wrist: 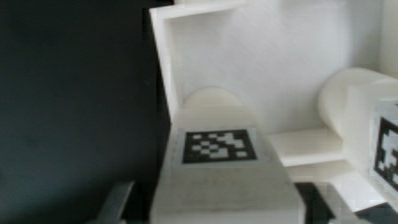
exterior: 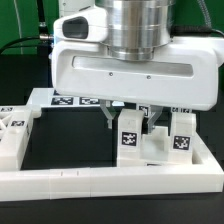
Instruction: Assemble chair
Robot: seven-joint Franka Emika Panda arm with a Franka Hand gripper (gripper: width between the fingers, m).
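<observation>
1. Tool [exterior: 130, 122] astride a tagged block [exterior: 130, 142] of the chair, jaws part-way apart, 1 finger either side. Clamped on it.
2. Block upright on the white base, just behind the rail [exterior: 100, 182]. A 2nd block [exterior: 181, 140] stands near it, also behind the rail, toward the exterior view's right.
3. Risk 1: a loose or off-centre hold, so probably a tilt or slip on lifting.
4. Risk 2: sideways drift, likely to knock the 2nd block over.
5. Risk 3: a low carry, likely to catch the rail.
</observation>
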